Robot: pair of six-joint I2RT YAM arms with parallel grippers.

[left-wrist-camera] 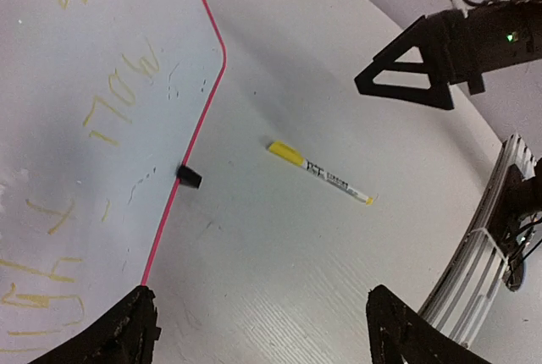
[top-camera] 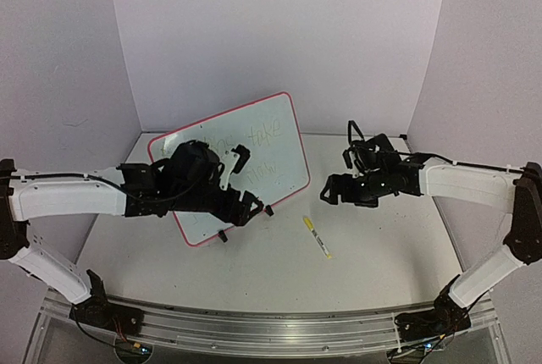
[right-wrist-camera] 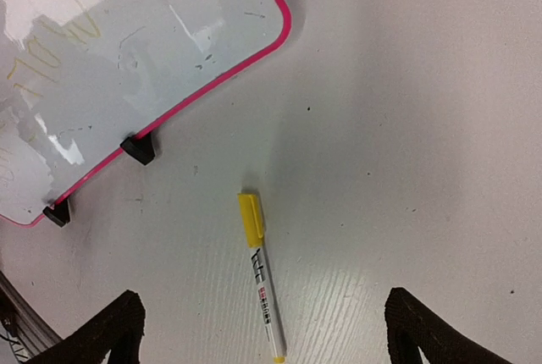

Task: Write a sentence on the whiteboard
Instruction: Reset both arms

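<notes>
1. A pen point(top-camera: 317, 236) lies flat near the middle of the desk point(top-camera: 381, 245). It is white with a yellow cap and dark letters on its side. The cap end points toward the back edge.
2. The desk is white.
3. A shiny metal rail point(top-camera: 279, 330) runs along the desk's front edge.
4. Pale walls point(top-camera: 279, 34) stand behind the desk and at both sides.

Pale lilac walls point(top-camera: 279, 34) are closing in a white surface point(top-camera: 381, 245) at 9, 12 and 3 o'clock. A metal rail point(top-camera: 254, 332) is running along its 6 o'clock edge. Soft light is falling evenly.
</notes>
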